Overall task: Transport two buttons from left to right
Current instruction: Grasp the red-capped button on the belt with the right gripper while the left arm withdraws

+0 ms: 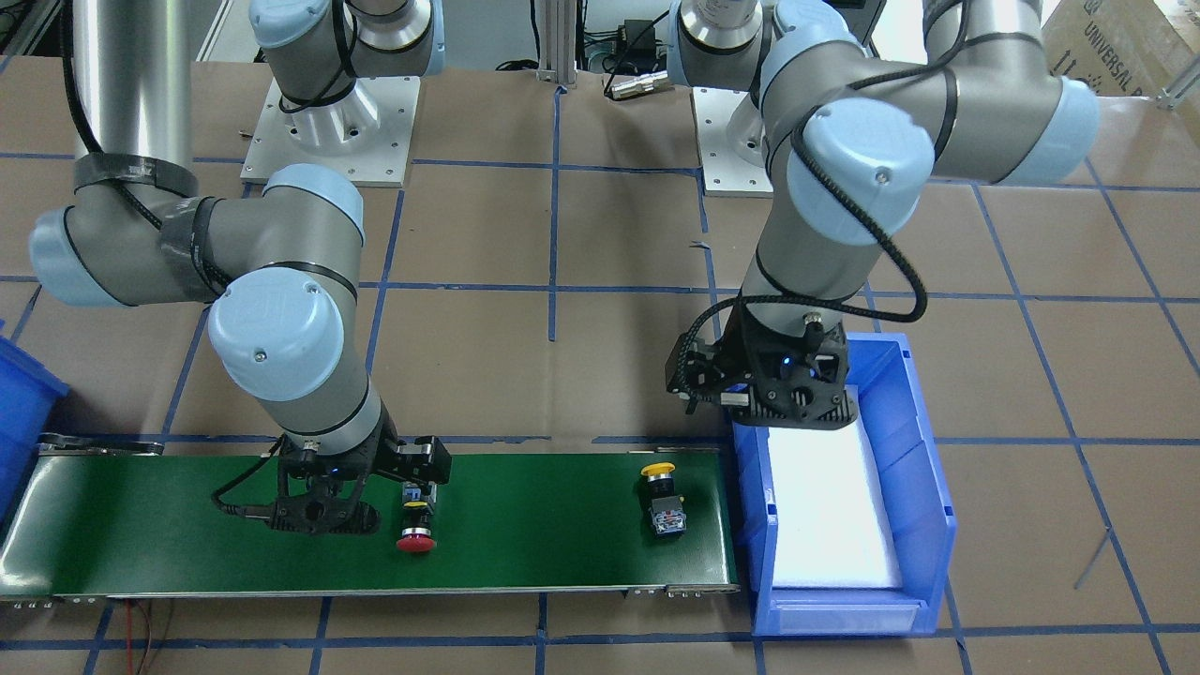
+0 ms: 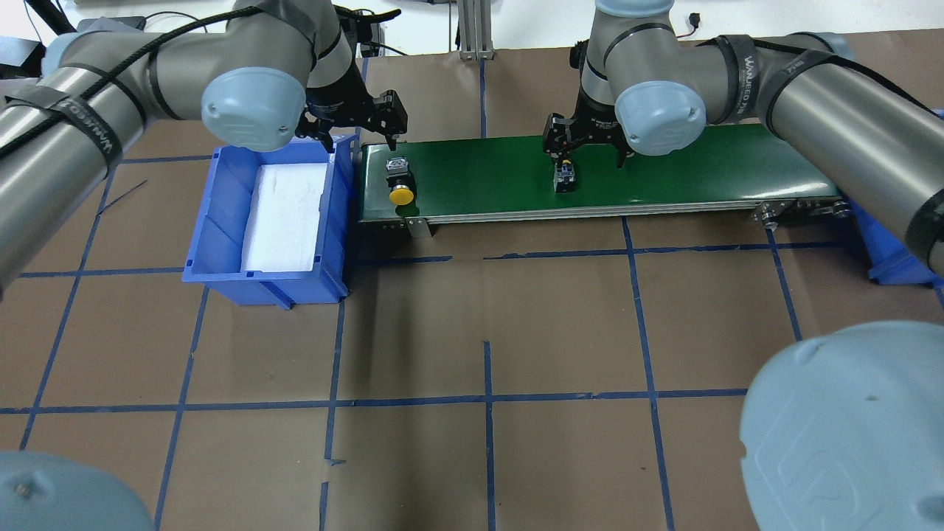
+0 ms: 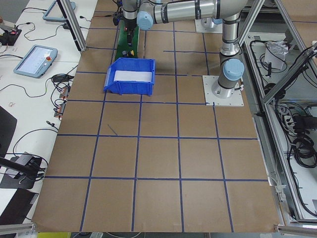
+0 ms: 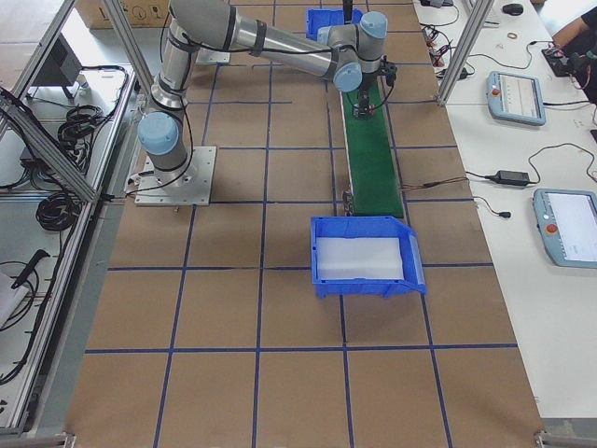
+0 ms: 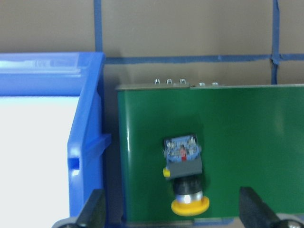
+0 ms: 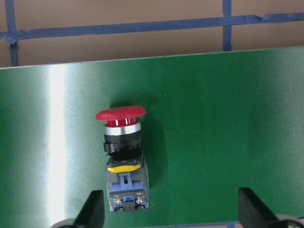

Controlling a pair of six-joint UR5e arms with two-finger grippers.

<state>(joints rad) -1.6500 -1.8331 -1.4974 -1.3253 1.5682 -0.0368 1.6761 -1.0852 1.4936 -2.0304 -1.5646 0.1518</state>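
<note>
The red mushroom-capped push-button (image 6: 122, 156) lies crosswise on the green conveyor belt (image 6: 213, 118), beneath the released right gripper (image 6: 173, 211). The left gripper (image 5: 173, 211), also released, hovers by the yellow-capped push-button (image 5: 183, 178).

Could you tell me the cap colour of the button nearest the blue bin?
The cap is yellow, clearest in the left wrist view.
</note>
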